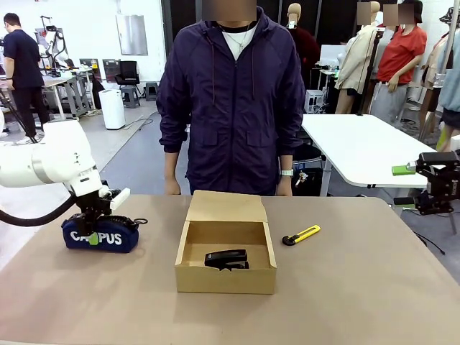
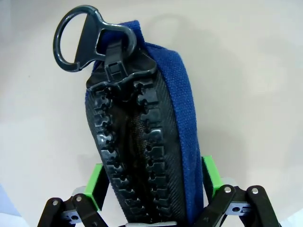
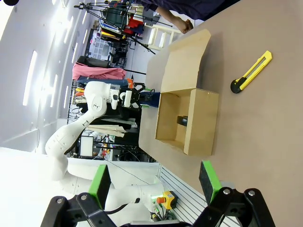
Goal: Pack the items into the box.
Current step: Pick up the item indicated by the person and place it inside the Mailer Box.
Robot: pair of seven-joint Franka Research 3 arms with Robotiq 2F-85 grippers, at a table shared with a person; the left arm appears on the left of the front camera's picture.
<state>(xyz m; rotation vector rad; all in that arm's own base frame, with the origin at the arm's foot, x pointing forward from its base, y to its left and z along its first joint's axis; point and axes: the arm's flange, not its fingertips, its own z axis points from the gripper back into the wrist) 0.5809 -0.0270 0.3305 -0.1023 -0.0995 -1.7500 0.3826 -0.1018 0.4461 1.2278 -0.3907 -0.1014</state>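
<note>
**Stapler's in the box, pouch and knife out on the table**

A person (image 1: 233, 108) stands at the far side of the brown table (image 1: 359, 287). The box (image 1: 225, 279) sits mid-table with its flap lid open. The navy CAMPUS pouch (image 1: 100, 236) lies well to the robot's left. The left gripper (image 2: 152, 183) is down over it, jaws spread, a green pad on either side, not clamped. The right gripper (image 3: 154, 182) hangs at the right, spread and holding nothing. The utility knife (image 1: 302, 235) lies near the box's right side, and the stapler (image 1: 227, 259) is inside the box.
</note>
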